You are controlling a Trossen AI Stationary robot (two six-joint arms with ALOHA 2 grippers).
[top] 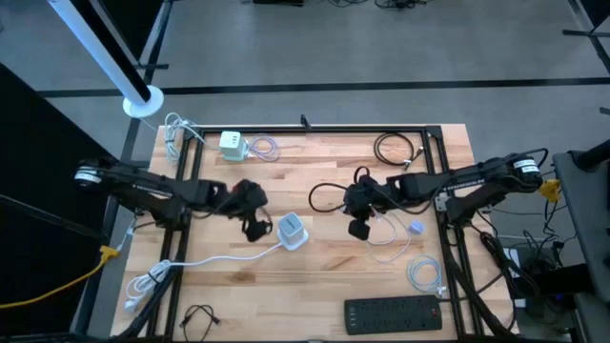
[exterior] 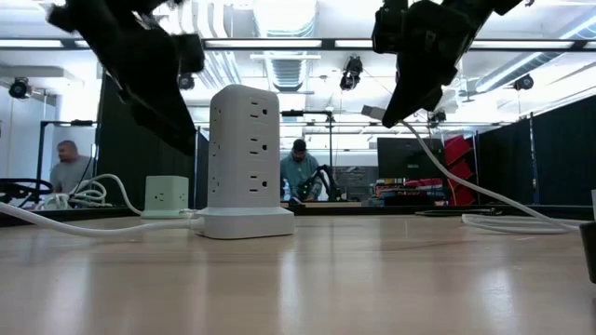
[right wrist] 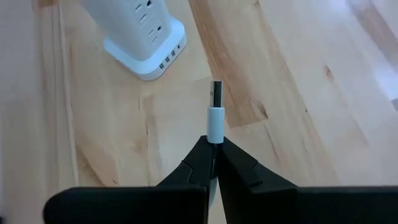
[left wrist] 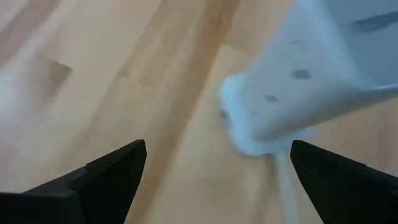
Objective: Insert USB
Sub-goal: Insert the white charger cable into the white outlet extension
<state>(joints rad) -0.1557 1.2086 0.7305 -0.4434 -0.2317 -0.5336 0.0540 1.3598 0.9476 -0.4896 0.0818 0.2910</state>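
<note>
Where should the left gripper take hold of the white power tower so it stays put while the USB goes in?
Grip the power tower on its tall upright column, above the flared base, coming from its left, where the open left gripper already sits. The USB ports are low on the base, facing the right gripper, which is shut on the USB plug, so leave that side free.

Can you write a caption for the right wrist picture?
Right pincer holding a white USB plug, aimed toward the power tower.
</note>
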